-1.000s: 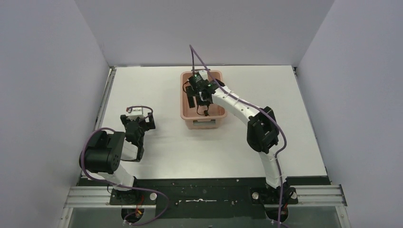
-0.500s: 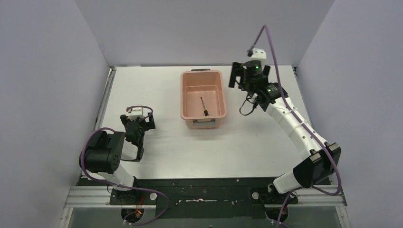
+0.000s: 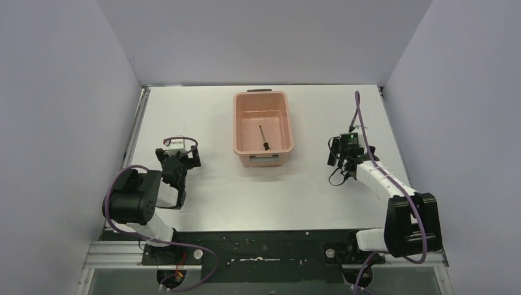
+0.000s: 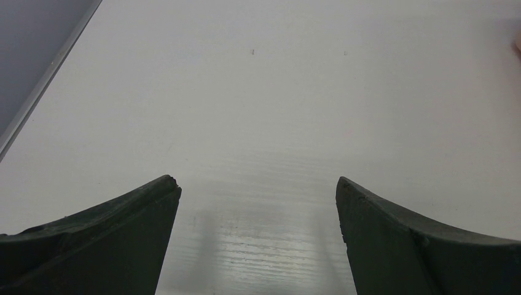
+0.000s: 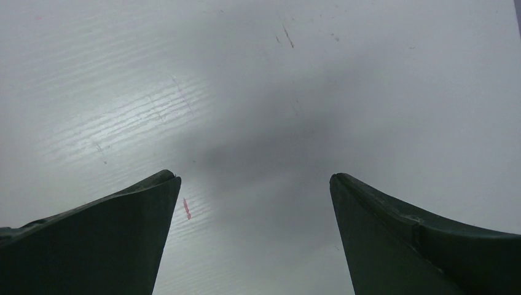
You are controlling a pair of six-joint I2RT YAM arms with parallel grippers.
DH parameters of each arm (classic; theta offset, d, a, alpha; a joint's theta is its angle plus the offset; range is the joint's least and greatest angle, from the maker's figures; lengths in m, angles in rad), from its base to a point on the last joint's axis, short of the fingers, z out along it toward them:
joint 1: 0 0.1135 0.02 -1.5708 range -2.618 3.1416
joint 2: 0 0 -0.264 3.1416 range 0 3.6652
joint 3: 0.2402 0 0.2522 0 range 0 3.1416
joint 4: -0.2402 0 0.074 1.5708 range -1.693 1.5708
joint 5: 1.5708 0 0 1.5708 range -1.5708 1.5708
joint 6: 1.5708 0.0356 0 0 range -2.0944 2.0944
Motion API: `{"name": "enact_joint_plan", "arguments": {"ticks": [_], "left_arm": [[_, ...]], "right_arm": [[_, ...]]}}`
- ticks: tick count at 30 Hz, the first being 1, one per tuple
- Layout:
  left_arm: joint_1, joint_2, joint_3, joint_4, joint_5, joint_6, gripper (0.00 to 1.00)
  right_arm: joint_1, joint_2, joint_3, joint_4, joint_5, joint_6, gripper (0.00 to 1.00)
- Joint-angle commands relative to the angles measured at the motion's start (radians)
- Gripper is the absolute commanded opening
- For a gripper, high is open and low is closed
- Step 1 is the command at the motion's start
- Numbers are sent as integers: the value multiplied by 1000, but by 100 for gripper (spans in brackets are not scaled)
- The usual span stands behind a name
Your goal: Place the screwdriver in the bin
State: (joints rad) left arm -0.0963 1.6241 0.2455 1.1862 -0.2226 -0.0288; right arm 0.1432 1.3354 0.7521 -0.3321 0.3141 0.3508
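- The screwdriver (image 3: 263, 136) lies flat on the floor of the bin (image 3: 236, 126), near the middle, with its darker handle end toward the near wall. Nothing is touching it.
- The bin stands on the table (image 3: 203, 117) between the two arms and well apart from both.
- The left jaws stand wide apart with nothing between them. In the left wrist view only bare table shows in the gap.
- The right jaws are likewise spread and empty, low over the table to the right of the bin.
- Judged from this, the task looks finished, so little is left to go wrong.
- One risk is a sideways sweep by the right arm (image 3: 381, 178) at this low height, which could knock the bin and shift or tip it.
- Another is the purple cable (image 3: 358, 117) looping above the right wrist. It could catch the bin's rim if that arm swings back over it.
- The left arm (image 3: 138, 200) sits folded near its base and seems to pose no threat unless it reaches out.
- Count: one screwdriver, one bin, two arms, two pairs of jaws, and one purple cable on each arm.
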Motion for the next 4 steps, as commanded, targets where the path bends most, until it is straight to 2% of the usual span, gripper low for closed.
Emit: {"name": "enact_joint_plan", "arguments": {"ticks": [1, 4], "left_arm": [[5, -13, 6, 27, 21, 6, 97], [4, -15, 5, 27, 20, 6, 97]], "right_arm": [[-5, -75, -59, 177, 35, 8, 100], [-4, -92, -77, 191, 39, 13, 100]]}}
